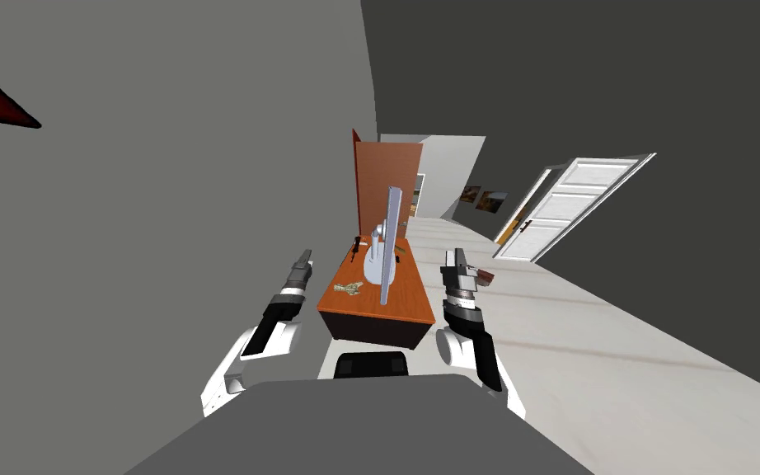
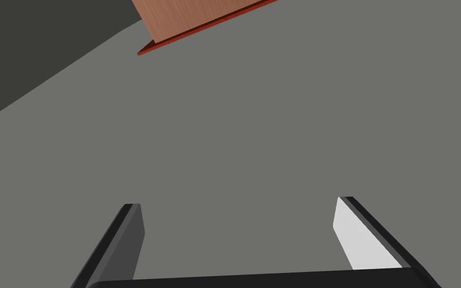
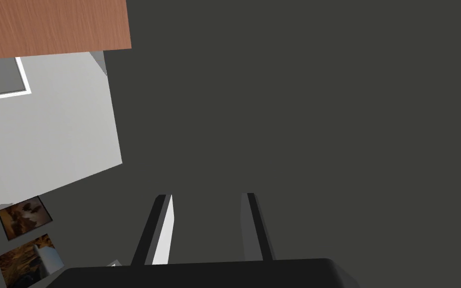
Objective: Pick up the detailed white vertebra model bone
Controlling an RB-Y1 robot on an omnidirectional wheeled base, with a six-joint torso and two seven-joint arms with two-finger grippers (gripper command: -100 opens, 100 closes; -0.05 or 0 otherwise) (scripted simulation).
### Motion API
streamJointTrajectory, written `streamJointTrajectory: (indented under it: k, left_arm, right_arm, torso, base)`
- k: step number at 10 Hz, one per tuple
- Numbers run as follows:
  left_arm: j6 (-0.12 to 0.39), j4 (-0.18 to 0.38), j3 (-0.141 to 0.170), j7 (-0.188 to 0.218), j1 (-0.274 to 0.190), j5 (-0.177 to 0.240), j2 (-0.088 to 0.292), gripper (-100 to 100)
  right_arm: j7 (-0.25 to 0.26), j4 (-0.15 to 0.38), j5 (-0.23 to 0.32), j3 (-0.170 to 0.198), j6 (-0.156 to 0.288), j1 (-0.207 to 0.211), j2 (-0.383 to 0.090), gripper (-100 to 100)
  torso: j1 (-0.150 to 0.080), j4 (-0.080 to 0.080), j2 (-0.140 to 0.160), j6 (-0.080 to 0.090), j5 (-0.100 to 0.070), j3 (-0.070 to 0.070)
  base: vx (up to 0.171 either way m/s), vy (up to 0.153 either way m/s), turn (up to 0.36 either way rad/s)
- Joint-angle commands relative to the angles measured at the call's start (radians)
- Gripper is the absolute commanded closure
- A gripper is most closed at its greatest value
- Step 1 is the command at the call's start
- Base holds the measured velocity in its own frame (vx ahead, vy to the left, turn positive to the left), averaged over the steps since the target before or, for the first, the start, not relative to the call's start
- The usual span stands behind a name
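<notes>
A small pale, knobbly object, likely the vertebra model (image 1: pixel 348 288), lies near the front left corner of an orange-brown desk (image 1: pixel 407 307). My left gripper (image 1: pixel 304 257) hovers to the left of the desk and short of the object. In its wrist view the left gripper (image 2: pixel 237 202) is open with nothing between the fingers. My right gripper (image 1: pixel 454 257) is raised to the right of the desk. In the right wrist view the right gripper (image 3: pixel 207 195) has its fingers apart by a narrower gap, and nothing is between them.
A thin grey monitor (image 1: pixel 389 243) stands edge-on along the desk's middle, with small dark items (image 1: pixel 356 245) behind it. A brown panel (image 1: pixel 387 185) rises at the desk's far end. A dark part of my own body sits before the desk. A white door (image 1: pixel 564 206) is at the right, and a small reddish object (image 1: pixel 483 276) lies beside my right gripper.
</notes>
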Motion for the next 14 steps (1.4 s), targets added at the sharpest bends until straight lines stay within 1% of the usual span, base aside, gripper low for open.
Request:
streamJointTrajectory:
  k: [1, 2, 3, 4, 5, 6, 7, 8, 9, 10, 11, 12, 13, 14]
  left_arm:
    - [0.050, 0.050, 0.023, 0.007, -0.032, 0.003, 0.010, -100]
    - [0.054, 0.050, 0.023, 0.007, -0.032, 0.003, 0.010, -100]
    - [0.092, 0.088, 0.039, 0.011, -0.052, 0.004, 0.015, -100]
    - [0.116, 0.125, 0.057, 0.016, -0.072, 0.005, 0.020, -100]
    - [0.131, 0.135, 0.057, 0.016, -0.072, 0.005, 0.020, -100]
    - [0.163, 0.179, 0.074, 0.020, -0.094, 0.007, 0.025, -100]
    - [0.171, 0.179, 0.074, 0.020, -0.094, 0.007, 0.025, -100]
    - [0.211, 0.215, 0.092, 0.025, -0.115, 0.008, 0.030, -100]
    - [0.236, 0.249, 0.110, 0.030, -0.137, 0.009, 0.035, -100]
    - [0.252, 0.270, 0.110, 0.030, -0.137, 0.009, 0.035, -100]
    - [0.280, 0.313, 0.129, 0.035, -0.160, 0.011, 0.040, -100]
    - [0.294, 0.317, 0.129, 0.035, -0.160, 0.011, 0.040, -100]
    - [0.335, 0.351, 0.148, 0.040, -0.183, 0.012, 0.046, -100]
    - [0.336, 0.364, 0.148, 0.040, -0.183, 0.012, 0.046, -100]
  right_arm:
    - [0.000, 0.000, 0.000, 0.000, 0.000, 0.000, 0.000, 0]
    - [0.000, 0.000, 0.000, 0.000, 0.000, 0.000, 0.000, 0]
    - [0.000, 0.000, 0.000, 0.000, 0.000, 0.000, 0.000, 0]
    - [0.000, 0.000, 0.000, 0.000, 0.000, 0.000, 0.000, 0]
    - [0.000, 0.000, 0.000, 0.000, 0.000, 0.000, 0.000, 0]
    - [0.000, 0.000, 0.000, 0.000, 0.000, 0.000, 0.000, 0]
    - [0.000, 0.000, 0.000, 0.000, 0.000, 0.000, 0.000, 0]
    - [0.000, 0.000, 0.000, 0.000, 0.000, 0.000, 0.000, 0]
    - [0.000, 0.000, 0.000, 0.000, 0.000, 0.000, 0.000, 0]
    - [0.000, 0.000, 0.000, 0.000, 0.000, 0.000, 0.000, 0]
    - [0.000, 0.000, 0.000, 0.000, 0.000, 0.000, 0.000, 0]
    - [0.000, 0.000, 0.000, 0.000, 0.000, 0.000, 0.000, 0]
    - [0.000, 0.000, 0.000, 0.000, 0.000, 0.000, 0.000, 0]
    - [0.000, 0.000, 0.000, 0.000, 0.000, 0.000, 0.000, 0]
  torso:
    - [0.000, 0.000, 0.000, 0.000, 0.000, 0.000]
    - [0.000, 0.000, 0.000, 0.000, 0.000, 0.000]
    - [0.000, 0.000, 0.000, 0.000, 0.000, 0.000]
    - [0.000, 0.000, 0.000, 0.001, 0.000, 0.000]
    - [0.000, 0.000, 0.000, 0.001, 0.000, 0.000]
    - [0.000, 0.000, 0.000, 0.000, 0.000, 0.000]
    - [0.000, 0.000, 0.000, 0.000, 0.000, 0.000]
    - [0.000, 0.000, 0.000, 0.000, 0.000, 0.000]
    - [0.000, 0.000, 0.000, 0.000, 0.000, 0.000]
    - [-0.001, 0.000, 0.000, 0.000, 0.000, 0.000]
    - [0.000, 0.000, 0.000, 0.000, 0.000, 0.000]
    - [-0.001, 0.000, 0.000, 0.000, 0.000, 0.000]
    - [0.000, 0.000, 0.000, 0.000, 0.000, 0.000]
    - [0.000, 0.000, 0.000, 0.000, 0.000, 0.000]
  base:
    - [-0.002, -0.017, -0.110]
    - [-0.002, -0.012, -0.081]
    - [-0.003, -0.017, -0.144]
    - [-0.005, -0.023, -0.267]
    - [-0.002, -0.012, -0.056]
    - [-0.002, -0.017, -0.096]
    - [-0.002, -0.014, -0.085]
    - [-0.002, -0.020, -0.167]
    - [-0.003, -0.026, -0.189]
    - [-0.001, -0.017, -0.087]
    - [-0.003, -0.022, -0.193]
    - [-0.003, -0.012, -0.071]
    - [-0.001, -0.016, -0.155]
    - [0.000, -0.010, -0.074]
